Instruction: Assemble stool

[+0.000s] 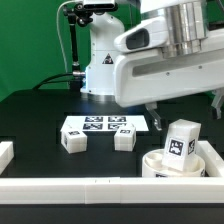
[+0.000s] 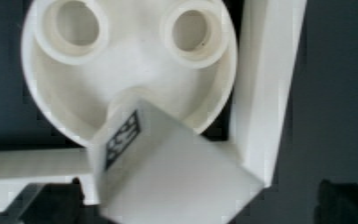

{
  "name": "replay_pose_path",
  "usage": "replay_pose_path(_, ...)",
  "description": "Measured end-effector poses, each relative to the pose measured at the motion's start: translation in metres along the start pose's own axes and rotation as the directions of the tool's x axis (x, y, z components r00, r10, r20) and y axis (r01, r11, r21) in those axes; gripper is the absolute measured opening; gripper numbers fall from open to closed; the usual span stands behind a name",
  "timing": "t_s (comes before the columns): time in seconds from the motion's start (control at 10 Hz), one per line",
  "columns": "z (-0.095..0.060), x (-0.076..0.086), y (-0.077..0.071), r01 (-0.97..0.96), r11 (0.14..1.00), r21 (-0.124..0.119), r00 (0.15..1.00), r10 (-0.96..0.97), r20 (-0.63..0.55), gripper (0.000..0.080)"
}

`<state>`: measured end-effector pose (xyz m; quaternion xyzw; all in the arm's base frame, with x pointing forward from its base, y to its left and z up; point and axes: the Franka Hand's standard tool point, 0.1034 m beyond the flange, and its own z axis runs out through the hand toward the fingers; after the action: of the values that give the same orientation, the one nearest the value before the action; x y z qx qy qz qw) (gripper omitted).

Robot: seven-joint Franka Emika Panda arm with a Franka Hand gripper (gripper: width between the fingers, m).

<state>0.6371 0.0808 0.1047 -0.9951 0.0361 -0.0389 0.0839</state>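
The stool's round white seat (image 1: 160,167) lies at the exterior view's right, against the corner of the border rails. A blocky white leg (image 1: 181,141) with a black-and-white tag stands tilted on it. In the wrist view the seat (image 2: 140,75) shows two round holes, and the leg (image 2: 167,160) rises from it towards the camera. My gripper (image 1: 185,110) hangs just above this leg and is open. Its dark fingers (image 2: 34,200) stand on either side of the leg, clear of it. Two more legs (image 1: 72,141) (image 1: 123,139) lie loose near the marker board.
The marker board (image 1: 95,125) lies flat mid-table. White border rails run along the front (image 1: 100,188), the exterior view's left (image 1: 5,155) and its right (image 1: 215,158); one rail (image 2: 268,80) lies right beside the seat. The robot's base (image 1: 95,60) stands behind.
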Motion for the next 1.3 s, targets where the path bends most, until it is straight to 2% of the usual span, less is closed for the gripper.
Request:
replay_pose_path(0.2,0.0000,-0.0008,-0.0013,-0.018,1.000,0.002,1.000,0.018,-0.001,0.0649)
replay_pose_path(0.5,0.0003,-0.0011,-0.0024,-0.157,0.988,0.003,0.988,0.157,0.000,0.0649)
replay_pose_path(0.6,0.0003,-0.0010,-0.0023,-0.141,0.990,0.003,0.990,0.141,0.000,0.0649)
replay_pose_path(0.9,-0.0046,0.0051,-0.0019,0.066,0.998,-0.005,0.997,-0.066,-0.029,0.0649)
replay_pose_path(1.3,-0.0039,0.0063,-0.0008,0.305,0.952,-0.018,0.951,-0.306,-0.041,0.0649)
